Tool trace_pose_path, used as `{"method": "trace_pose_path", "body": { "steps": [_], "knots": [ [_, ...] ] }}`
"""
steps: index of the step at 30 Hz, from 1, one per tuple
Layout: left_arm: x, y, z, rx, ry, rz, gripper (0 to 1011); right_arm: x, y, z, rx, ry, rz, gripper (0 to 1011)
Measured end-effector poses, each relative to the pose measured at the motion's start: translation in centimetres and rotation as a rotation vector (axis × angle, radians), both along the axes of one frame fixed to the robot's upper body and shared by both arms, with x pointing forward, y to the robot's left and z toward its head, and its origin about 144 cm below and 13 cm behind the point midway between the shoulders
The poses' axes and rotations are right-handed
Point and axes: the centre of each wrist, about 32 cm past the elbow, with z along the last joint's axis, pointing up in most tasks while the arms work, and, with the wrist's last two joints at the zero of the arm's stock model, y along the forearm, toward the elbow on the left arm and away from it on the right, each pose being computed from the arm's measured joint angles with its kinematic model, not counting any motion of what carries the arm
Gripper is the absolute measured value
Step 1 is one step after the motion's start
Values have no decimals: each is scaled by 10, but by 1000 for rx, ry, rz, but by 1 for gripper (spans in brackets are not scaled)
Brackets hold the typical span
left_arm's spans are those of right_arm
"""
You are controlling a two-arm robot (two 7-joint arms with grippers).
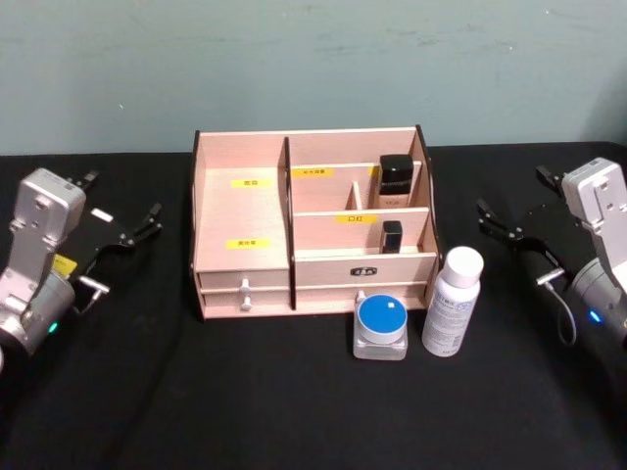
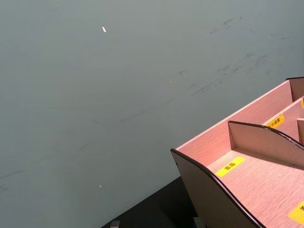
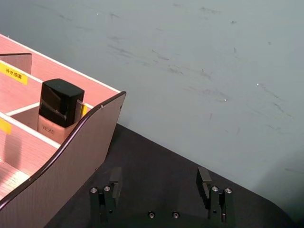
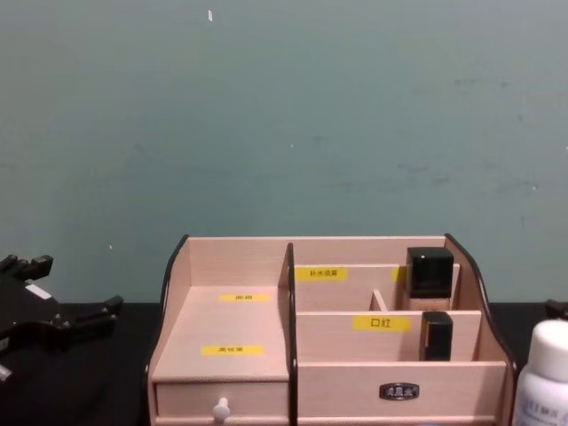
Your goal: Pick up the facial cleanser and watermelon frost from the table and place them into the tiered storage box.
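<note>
A white bottle (image 1: 453, 302) with a white cap and a small clear jar (image 1: 380, 326) with a blue lid stand on the black table, just in front of the tiered storage box's (image 1: 242, 211) right half. Their labels are unreadable, so I cannot tell which is the facial cleanser and which the watermelon frost. My left gripper (image 1: 120, 196) hovers open left of the box, its fingertips (image 2: 114, 223) at the left wrist view's edge. At the right of the box my right gripper (image 1: 514, 196) is open too, its fingers (image 3: 204, 183) wide apart over bare cloth. Both hold nothing.
The box (image 4: 231, 351) has a white-knobbed drawer (image 1: 245, 291) at the front left. Its right compartments hold a black-capped bottle (image 1: 396, 181) and a small black tube (image 1: 392, 235). Its large left compartment (image 2: 266, 185) holds nothing. A grey-green wall stands close behind.
</note>
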Motion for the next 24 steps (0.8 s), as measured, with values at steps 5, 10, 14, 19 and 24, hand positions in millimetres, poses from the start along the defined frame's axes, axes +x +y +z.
{"method": "trace_pose_path", "body": {
  "steps": [5, 10, 14, 19, 24],
  "knots": [
    [0, 0, 0, 0, 0, 0, 1001, -4, -3, 3, 22, 5, 3, 1002],
    [0, 0, 0, 0, 0, 0, 1001, -15, -6, 14, 24, -16, 29, 1002],
    [0, 0, 0, 0, 0, 0, 1001, -26, -9, 24, 32, -30, 43, 1002],
    [0, 0, 0, 0, 0, 0, 1001, -45, -13, 36, 47, -45, 64, 1002],
    [0, 0, 0, 0, 0, 0, 1001, -66, -18, 48, 80, -65, 112, 1002]
  ]
}}
